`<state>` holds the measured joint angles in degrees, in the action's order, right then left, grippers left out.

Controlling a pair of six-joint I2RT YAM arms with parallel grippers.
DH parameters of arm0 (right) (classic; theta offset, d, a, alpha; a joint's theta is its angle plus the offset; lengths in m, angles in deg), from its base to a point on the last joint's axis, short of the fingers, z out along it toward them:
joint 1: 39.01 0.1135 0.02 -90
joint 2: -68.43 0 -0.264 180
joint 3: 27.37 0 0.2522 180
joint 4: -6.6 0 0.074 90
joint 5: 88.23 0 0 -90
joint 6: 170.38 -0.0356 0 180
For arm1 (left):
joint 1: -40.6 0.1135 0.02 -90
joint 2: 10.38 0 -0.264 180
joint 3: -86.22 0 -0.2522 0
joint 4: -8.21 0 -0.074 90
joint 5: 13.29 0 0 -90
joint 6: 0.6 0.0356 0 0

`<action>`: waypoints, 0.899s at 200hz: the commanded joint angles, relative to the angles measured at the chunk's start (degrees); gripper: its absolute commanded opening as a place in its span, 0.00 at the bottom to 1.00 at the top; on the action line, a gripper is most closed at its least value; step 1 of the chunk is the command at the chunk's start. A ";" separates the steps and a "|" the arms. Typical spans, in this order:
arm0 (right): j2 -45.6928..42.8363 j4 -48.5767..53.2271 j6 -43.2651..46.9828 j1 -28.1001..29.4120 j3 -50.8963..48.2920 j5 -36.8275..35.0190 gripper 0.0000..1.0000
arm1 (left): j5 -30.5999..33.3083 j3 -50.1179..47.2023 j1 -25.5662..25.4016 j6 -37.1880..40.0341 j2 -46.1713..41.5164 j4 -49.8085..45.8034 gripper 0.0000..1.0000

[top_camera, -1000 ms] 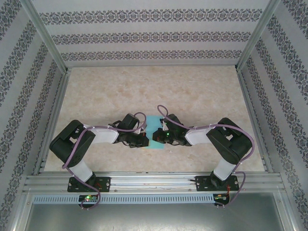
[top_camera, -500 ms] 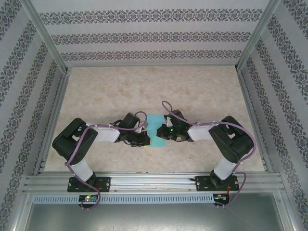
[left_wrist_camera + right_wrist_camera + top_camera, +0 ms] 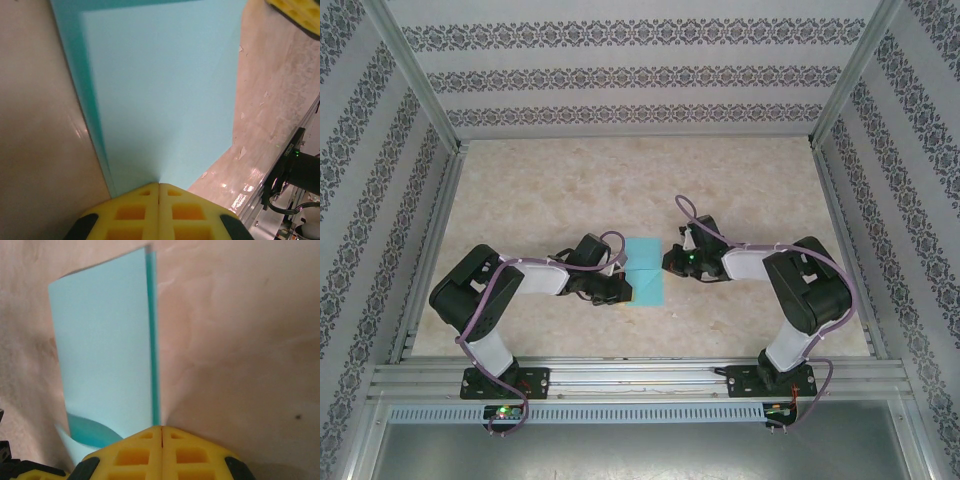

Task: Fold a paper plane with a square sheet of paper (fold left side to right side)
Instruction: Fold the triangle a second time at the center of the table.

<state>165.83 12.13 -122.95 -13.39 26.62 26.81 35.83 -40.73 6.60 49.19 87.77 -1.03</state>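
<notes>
square sheet of paper (image 3: 644, 271): folded into a narrow rectangle, flat on the bench (image 3: 740, 190)
left end effector (image 3: 620, 290): fingers pressed together, tips at the paper's left edge
right end effector (image 3: 669, 263): fingers pressed together, just right of the paper

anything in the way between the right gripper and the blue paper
Nothing visible. The right gripper, jaws shut, sits right at the edge of the folded sheet of paper, with nothing between them. The left gripper, also shut, is at the paper's opposite side.

paper sheet (image 3: 165, 100) partly behind left pincer (image 3: 159, 186)
</notes>
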 commanded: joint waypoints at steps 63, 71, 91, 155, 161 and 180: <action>-8.64 0.45 -3.38 7.11 -0.41 -0.43 0.00 | 4.05 -2.81 0.60 0.04 3.34 -5.33 0.00; -7.53 -0.59 -4.27 8.53 -0.17 -0.43 0.00 | 3.92 -2.89 0.59 0.04 3.31 -5.26 0.00; -4.29 -1.96 -5.21 10.83 1.18 -0.55 0.00 | 3.88 -2.89 0.60 0.04 3.44 -5.13 0.00; 1.51 -1.77 -4.92 11.13 1.81 -2.20 0.00 | 3.71 -2.86 0.60 -0.05 3.15 -5.34 0.00; 1.63 -1.26 -4.77 10.81 1.70 -2.67 0.00 | 3.71 -2.82 0.60 -0.13 2.99 -5.45 0.00; 1.41 -0.05 -4.46 10.25 0.70 -3.63 0.00 | 3.57 -2.81 0.60 -0.40 2.19 -5.77 0.00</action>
<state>166.86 10.71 -128.02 -2.15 27.28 25.89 34.84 -40.79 6.87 49.19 88.03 -0.53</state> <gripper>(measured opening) 0.065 0.044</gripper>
